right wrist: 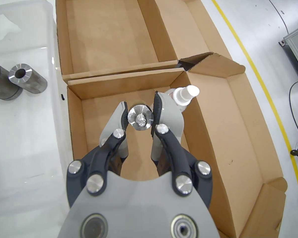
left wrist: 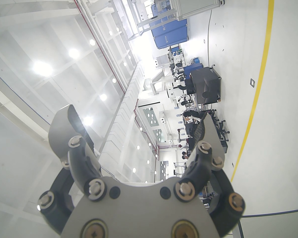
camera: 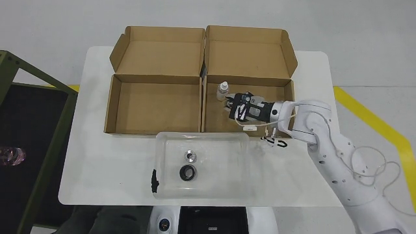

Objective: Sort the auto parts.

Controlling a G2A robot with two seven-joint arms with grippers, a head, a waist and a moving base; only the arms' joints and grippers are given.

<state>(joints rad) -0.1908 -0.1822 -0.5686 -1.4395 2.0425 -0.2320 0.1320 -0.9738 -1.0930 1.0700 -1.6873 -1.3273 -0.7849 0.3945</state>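
Note:
My right gripper (right wrist: 139,120) is shut on a shiny round metal part (right wrist: 139,119) and hangs over the right cardboard box (right wrist: 238,149), close to its wall toward the left box. In the top view the right gripper (camera: 232,106) is over the right box (camera: 283,91) beside a white bottle-shaped part (camera: 222,90). That white part (right wrist: 185,95) stands just past the fingertips. Two grey metal cylinders, a small one (right wrist: 27,77) and a wider dark one (right wrist: 0,82), lie in the clear plastic tray (camera: 205,138). My left gripper (left wrist: 139,127) is open, aimed up at the hall, holding nothing.
The left cardboard box (camera: 156,107) stands open with nothing inside, lid flap folded back. The clear tray sits in front of both boxes near the table's front edge. A small black clip (camera: 274,143) lies on the white table (camera: 97,162) by the tray's left end.

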